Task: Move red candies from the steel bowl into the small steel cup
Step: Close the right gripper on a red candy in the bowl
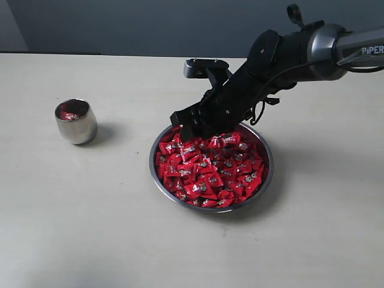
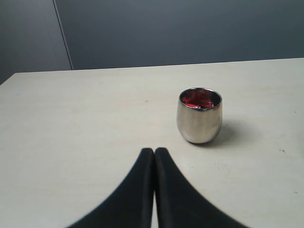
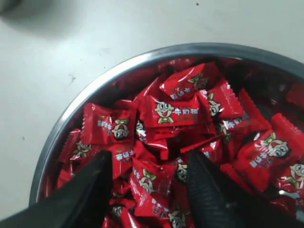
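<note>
Across the pale table [image 1: 90, 234] in the outside view, the bowl [image 1: 211, 209] sits right of the middle, heaped with red sweets [image 1: 210, 171]. The cup [image 1: 76, 122] stands well apart from it, off to the left. The right arm reaches in from the upper right and slopes down, so that the right gripper [image 1: 187, 127] hangs at the far left edge of the heap, its tips touching or nearly touching the top sweets. The left arm does not show here. From the left wrist, the left gripper [image 2: 154, 151] is clenched, its two black jaws pressed together with nothing between them. It points at the cup [image 2: 199, 118], which stands upright near it with some red showing inside [image 2: 199, 99]. From the right wrist, the right gripper [image 3: 148, 161] is part open and holds nothing. Its dark fingers [image 3: 90, 190] straddle a patch of red sweets [image 3: 156, 175] close to the bowl's rim [image 3: 95, 88]. The sweets lie straight ahead of and beneath the jaws, flat and turned every which way, so no single long axis offers itself. Judging from this, the right arm is plainly the nearer one for a pick, and a short push down followed by a squeeze should catch a sweet. The carry would then run leftward to the cup.
</note>
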